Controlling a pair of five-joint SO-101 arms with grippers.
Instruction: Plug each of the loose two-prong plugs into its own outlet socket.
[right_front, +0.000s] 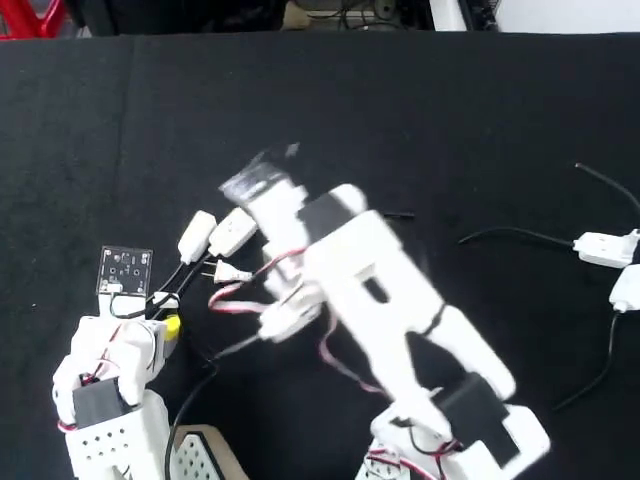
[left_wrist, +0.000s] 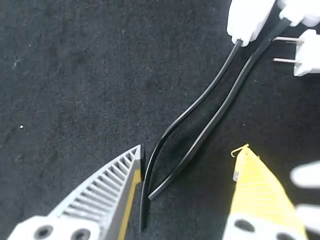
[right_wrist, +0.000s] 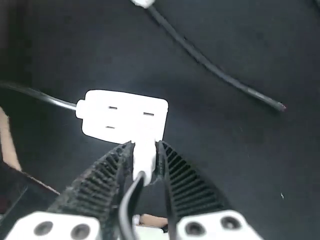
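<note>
Plug (right_wrist: 145, 161), our right wrist view shows, sits clamped in the right end effector (right_wrist: 144, 146) against the outlet socket (right_wrist: 122, 120); left end effector (left_wrist: 191, 148) gapes.

The left gripper (left_wrist: 190, 150) rests low with its jaws wide apart; the right gripper (right_wrist: 145, 146), arm stretched forward, pinches a plug (right_wrist: 144, 161).

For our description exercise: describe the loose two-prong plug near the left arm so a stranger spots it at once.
On the black table, find the left gripper with its yellow finger. Just ahead of it lie two white blocks on black cables, and beside them the loose plug. It alone shows two bare metal prongs.
</note>
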